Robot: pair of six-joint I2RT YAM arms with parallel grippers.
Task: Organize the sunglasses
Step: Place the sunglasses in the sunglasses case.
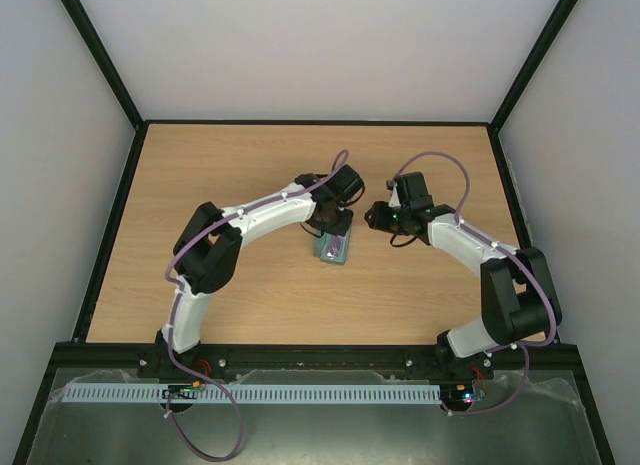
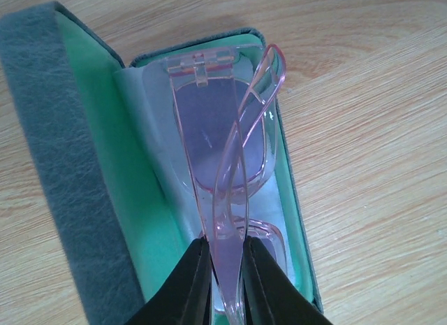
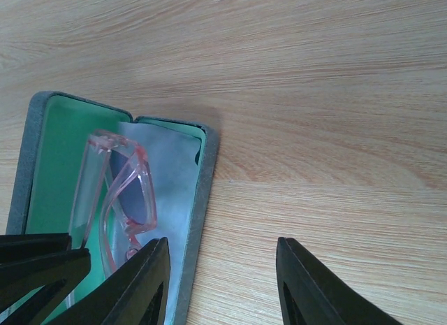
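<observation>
Sunglasses (image 2: 225, 147): thin translucent pink-red frame, pinkish-purple lenses, slim temple arms folded, with one arm crossing over the lenses. They sit lengthwise inside the open case (image 2: 49, 136), over the light-blue cloth (image 2: 150, 122) that lines the green tray, and look tipped up on edge rather than flat. Near end is pinched between the closed fingers of the left gripper (image 2: 225, 254), while the far end reaches the case's end wall.
</observation>
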